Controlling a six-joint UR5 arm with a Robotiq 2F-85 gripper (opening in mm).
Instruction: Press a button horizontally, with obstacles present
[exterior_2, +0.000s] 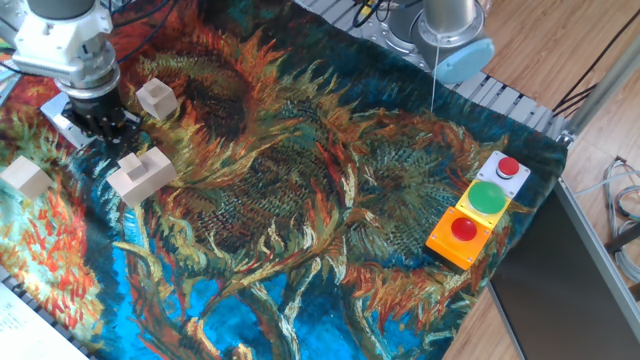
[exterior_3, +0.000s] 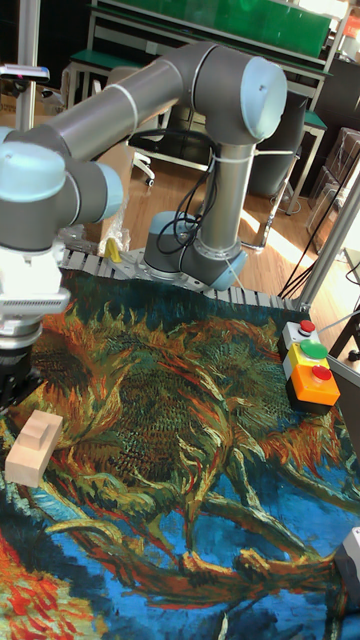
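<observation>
My gripper (exterior_2: 98, 122) hangs low at the far left of the cloth, its black fingers pointing down between the obstacles. A white box (exterior_2: 58, 112) peeks out from behind its left side; the button itself is hidden. Of the obstacles, one small wooden cube (exterior_2: 157, 98) lies just right of the gripper and the notched block (exterior_2: 142, 173) just in front of it. Another small cube (exterior_2: 27, 177) lies further to the front left. The tall fixed view shows the gripper (exterior_3: 10, 385) at the left edge, above the notched block (exterior_3: 32, 445). No view shows a gap or contact between the fingertips.
A stack of button boxes stands at the right edge of the cloth: red on white (exterior_2: 509, 170), green dome on yellow (exterior_2: 488, 198), red on orange (exterior_2: 462, 233). The arm's base (exterior_2: 450, 30) is at the back. A monitor edge (exterior_2: 585, 270) is on the right.
</observation>
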